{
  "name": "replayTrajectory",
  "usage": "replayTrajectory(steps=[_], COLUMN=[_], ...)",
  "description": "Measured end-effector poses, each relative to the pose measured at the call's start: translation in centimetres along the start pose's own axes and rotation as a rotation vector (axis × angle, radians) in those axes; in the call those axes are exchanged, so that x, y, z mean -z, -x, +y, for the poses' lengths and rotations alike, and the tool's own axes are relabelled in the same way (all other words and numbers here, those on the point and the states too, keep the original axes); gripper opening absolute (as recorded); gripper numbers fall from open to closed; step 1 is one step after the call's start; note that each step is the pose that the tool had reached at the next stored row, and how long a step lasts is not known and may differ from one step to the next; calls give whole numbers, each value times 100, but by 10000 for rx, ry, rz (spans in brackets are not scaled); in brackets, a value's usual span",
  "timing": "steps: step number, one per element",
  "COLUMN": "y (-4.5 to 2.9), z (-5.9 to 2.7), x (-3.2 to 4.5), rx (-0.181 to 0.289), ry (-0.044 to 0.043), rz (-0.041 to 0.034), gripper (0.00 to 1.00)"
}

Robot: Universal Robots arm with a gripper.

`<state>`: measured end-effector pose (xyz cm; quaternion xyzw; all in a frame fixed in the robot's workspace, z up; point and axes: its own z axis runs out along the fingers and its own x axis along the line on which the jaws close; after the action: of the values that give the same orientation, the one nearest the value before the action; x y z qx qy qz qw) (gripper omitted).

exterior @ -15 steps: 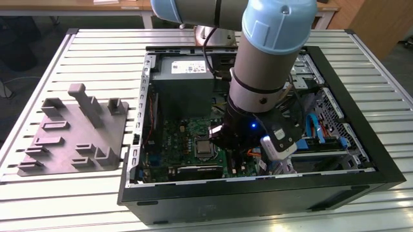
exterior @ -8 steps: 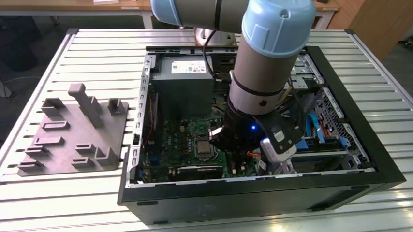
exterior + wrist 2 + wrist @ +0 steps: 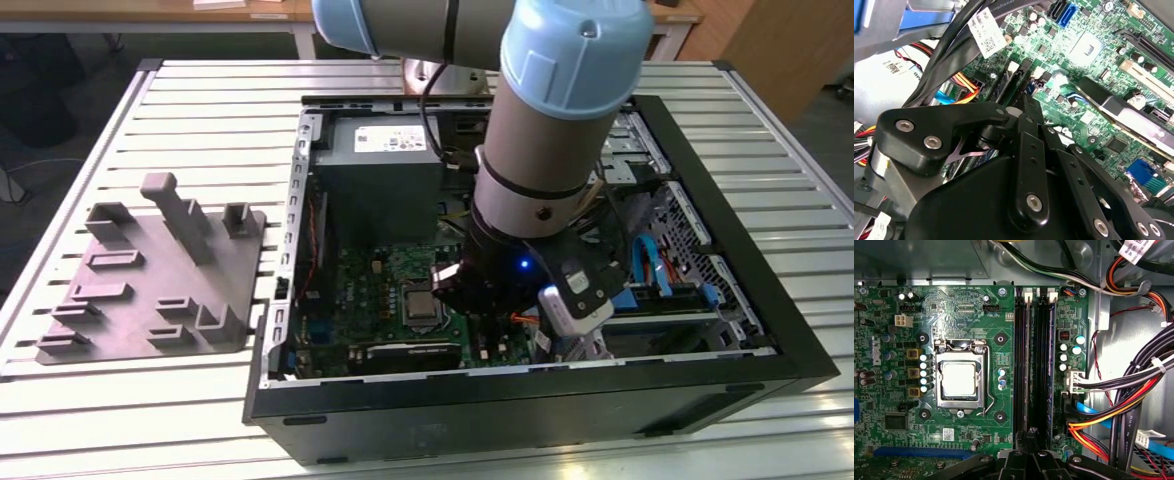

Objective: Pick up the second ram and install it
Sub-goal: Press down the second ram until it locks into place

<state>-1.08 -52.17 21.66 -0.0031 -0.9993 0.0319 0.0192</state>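
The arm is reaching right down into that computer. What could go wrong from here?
1. The gripper sits low over the memory slots; a crooked push there could stress the slots or the green board.
2. Bundled cables run close beside those slots, so the arm might snag them.
3. The arm reaches deep into the case, with little room to its walls.
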Motion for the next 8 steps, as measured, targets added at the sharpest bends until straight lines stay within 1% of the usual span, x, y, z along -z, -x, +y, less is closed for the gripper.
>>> replayTrajectory(steps=[2, 4, 6, 7, 8], y=[-1, -2, -3, -5, -5], z=[-3, -2, -5, -10, -10], x=[9, 43, 83, 113, 122], rx=[0, 1, 1, 0, 1], ry=[48, 70, 75, 52, 58], rz=[-14, -18, -20, -14, -17], gripper=[10, 10, 10, 10, 10])
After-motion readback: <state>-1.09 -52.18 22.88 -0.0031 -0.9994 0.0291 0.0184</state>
